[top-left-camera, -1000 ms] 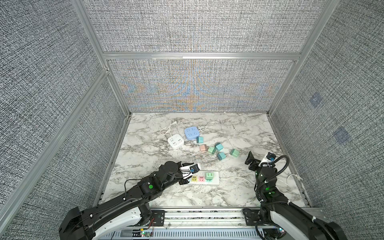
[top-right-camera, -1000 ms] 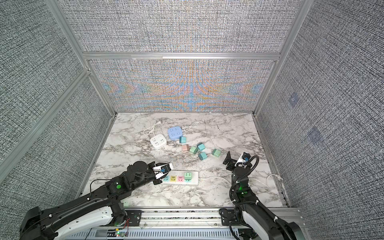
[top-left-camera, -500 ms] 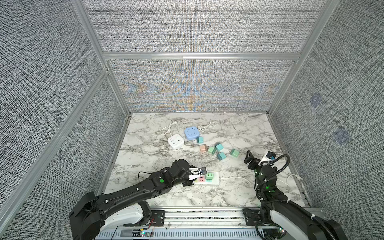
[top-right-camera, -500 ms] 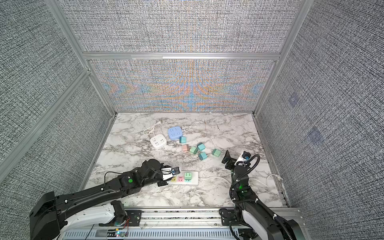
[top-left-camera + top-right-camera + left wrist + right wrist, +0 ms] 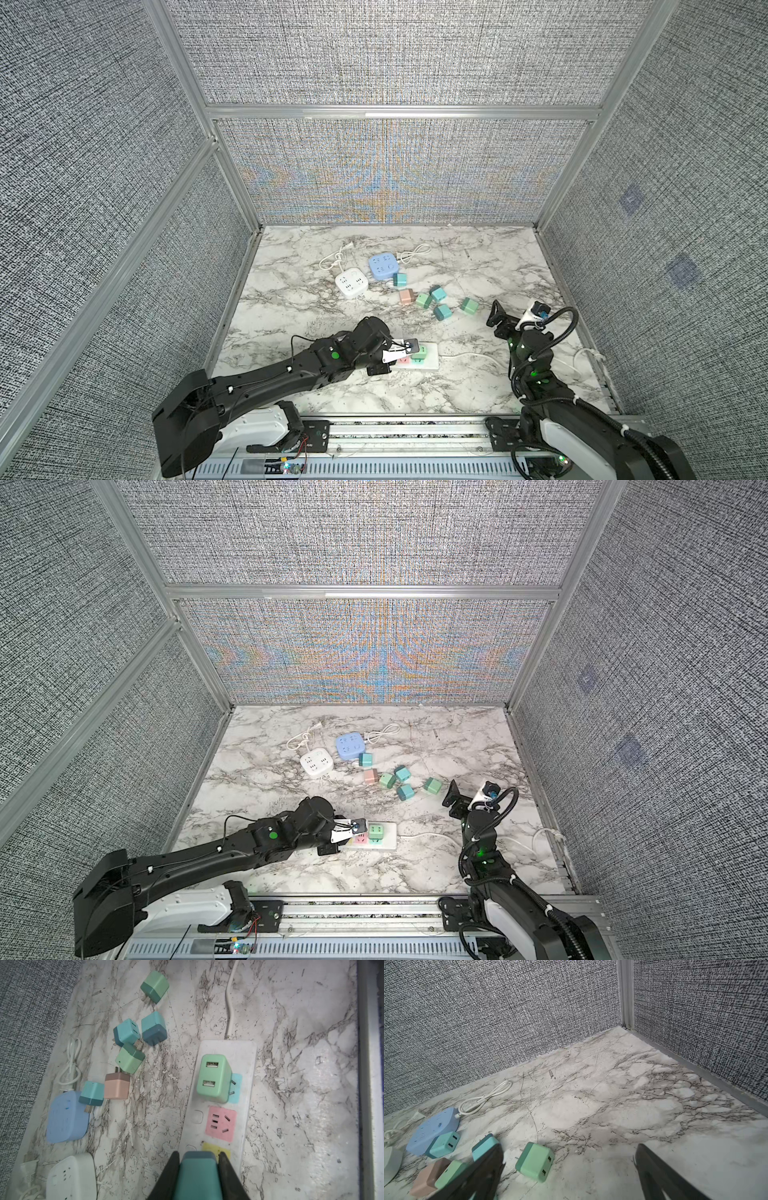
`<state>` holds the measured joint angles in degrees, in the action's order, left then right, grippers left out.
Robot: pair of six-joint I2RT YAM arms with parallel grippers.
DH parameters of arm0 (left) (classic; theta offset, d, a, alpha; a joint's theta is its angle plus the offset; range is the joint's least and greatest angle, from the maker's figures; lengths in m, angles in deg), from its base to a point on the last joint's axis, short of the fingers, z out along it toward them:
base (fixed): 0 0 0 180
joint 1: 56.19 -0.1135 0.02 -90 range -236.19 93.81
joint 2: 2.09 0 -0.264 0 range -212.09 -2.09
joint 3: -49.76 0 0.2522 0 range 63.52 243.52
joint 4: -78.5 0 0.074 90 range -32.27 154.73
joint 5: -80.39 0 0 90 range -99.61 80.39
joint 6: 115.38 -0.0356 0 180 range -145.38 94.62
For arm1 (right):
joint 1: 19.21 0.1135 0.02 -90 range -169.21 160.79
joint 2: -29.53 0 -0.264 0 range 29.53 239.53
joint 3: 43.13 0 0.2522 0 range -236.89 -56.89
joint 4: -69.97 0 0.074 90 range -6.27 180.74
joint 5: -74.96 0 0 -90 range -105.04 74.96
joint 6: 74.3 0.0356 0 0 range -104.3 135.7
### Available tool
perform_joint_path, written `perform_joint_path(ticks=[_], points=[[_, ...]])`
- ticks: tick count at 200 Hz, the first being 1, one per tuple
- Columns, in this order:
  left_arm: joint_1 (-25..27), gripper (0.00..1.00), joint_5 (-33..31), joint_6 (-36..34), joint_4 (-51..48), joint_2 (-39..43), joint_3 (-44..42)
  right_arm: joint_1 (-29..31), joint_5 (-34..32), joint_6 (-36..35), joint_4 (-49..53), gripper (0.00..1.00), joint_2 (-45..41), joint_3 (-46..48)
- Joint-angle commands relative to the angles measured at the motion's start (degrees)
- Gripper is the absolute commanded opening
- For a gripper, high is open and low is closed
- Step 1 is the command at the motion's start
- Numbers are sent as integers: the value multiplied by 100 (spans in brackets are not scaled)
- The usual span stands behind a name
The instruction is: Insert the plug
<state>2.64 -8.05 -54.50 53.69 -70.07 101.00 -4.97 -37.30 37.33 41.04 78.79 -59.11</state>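
A white power strip [image 5: 245,1105] lies near the table's front, seen in both top views [image 5: 430,362] [image 5: 386,845]. It has blue, pink [image 5: 221,1124] and yellow [image 5: 225,1152] sockets. A light green plug [image 5: 213,1078] sits in the blue socket. My left gripper [image 5: 198,1154] is shut on a teal plug [image 5: 198,1176], held just over the strip's yellow end, and its prongs are hidden. My right gripper [image 5: 569,1147] stands open and empty at the right [image 5: 515,318], with a loose green plug [image 5: 534,1161] ahead of it.
Several loose plugs [image 5: 440,311] lie mid-table. Behind them stand a white cube socket [image 5: 352,282] and a blue socket block [image 5: 382,266] with coiled cords. The strip's cord [image 5: 469,355] runs right toward my right arm. Fabric walls close three sides.
My left arm has reached right, carrying the teal plug from beyond the strip's left end to over its yellow end. The right arm has hardly moved.
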Motion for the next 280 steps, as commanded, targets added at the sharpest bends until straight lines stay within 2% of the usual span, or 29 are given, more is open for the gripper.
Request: perform_joint_path(ticks=[1, 67, 119, 165, 280], points=[[19, 0, 237, -57, -138, -221, 175, 0, 3, 37, -96, 99, 7, -11], [32, 0, 525, -517, -310, -795, 622, -4, 64, 13, -103, 100, 118, -68], [28, 0, 354, -991, -584, -997, 764, -9, 96, -14, -99, 99, 229, -122], [28, 0, 769, -1394, -541, -1035, 701, -4, 151, -35, -106, 99, 368, -206], [32, 0, 718, -1563, -608, -1571, 969, -7, 169, -36, -90, 99, 436, -235]])
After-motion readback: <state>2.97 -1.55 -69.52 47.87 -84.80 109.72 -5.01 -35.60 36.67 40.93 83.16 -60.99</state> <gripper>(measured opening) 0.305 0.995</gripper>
